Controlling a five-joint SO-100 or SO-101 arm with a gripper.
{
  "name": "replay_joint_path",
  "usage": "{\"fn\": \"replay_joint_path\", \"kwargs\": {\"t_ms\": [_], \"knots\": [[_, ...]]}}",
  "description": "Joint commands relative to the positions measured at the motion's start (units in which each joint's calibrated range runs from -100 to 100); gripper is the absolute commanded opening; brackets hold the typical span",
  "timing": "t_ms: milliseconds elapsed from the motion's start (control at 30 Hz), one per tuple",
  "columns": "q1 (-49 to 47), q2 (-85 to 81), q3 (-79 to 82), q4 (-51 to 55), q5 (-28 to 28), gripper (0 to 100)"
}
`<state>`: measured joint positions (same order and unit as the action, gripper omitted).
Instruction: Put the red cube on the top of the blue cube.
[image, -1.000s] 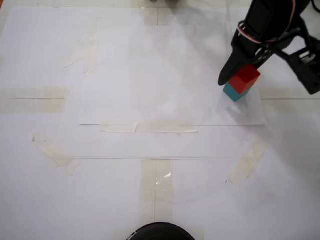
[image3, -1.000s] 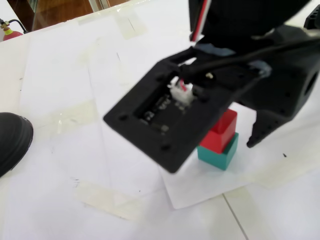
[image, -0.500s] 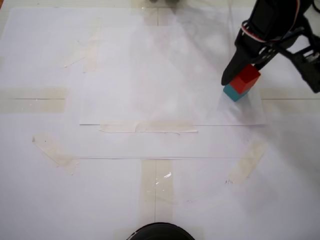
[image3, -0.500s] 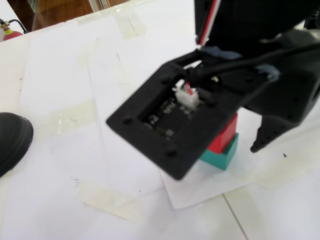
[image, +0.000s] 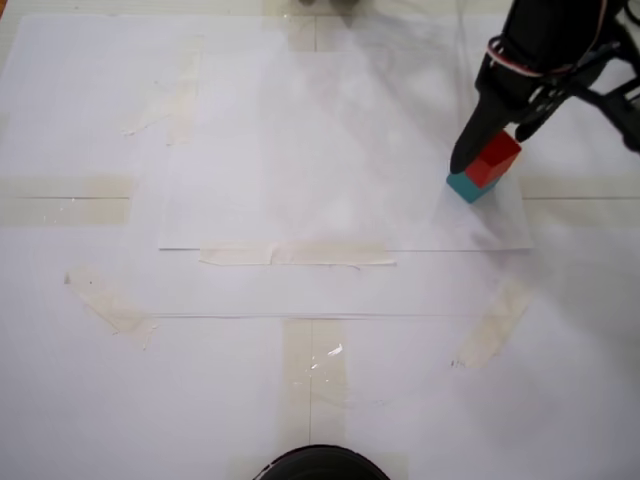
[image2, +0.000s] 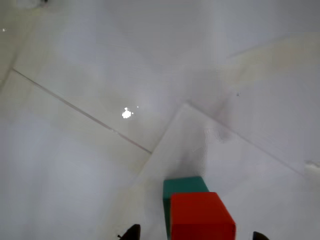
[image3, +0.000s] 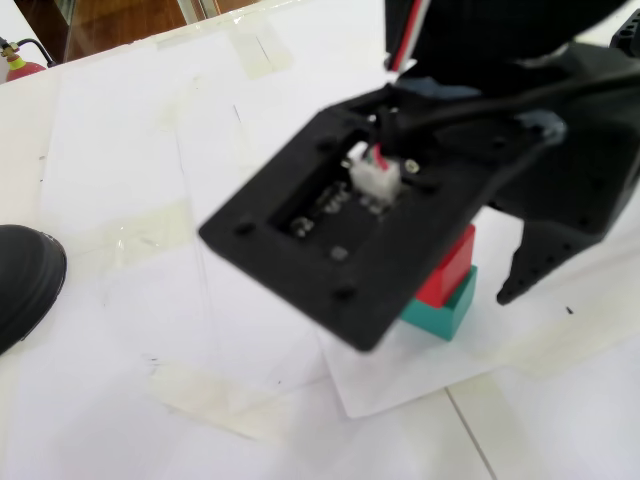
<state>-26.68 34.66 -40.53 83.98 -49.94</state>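
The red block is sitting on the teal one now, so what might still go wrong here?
1. The red cube sits shifted off-centre on the blue cube, not flush; a small nudge might tip it off.
2. The tool is open but its tips flank the red cube closely in the wrist view, so a slanted retreat could clip the stack.
3. The stack stands on a loose-looking paper sheet, which might slide.
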Motion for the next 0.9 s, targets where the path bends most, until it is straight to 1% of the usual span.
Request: {"fn": "replay_joint_path", "kwargs": {"t_ms": [0,400,533,733,867], "knots": [[1.93,-9.17,-5.18,-0.69,0.83,32],[1.55,-15.87,-4.54,0.78,0.1,32],[1.55,-21.1,-0.55,1.27,-0.1,31],[4.05,-33.81,16.25,-1.02,0.0,29],[7.38,-45.31,32.32,-2.97,0.1,24]]}}
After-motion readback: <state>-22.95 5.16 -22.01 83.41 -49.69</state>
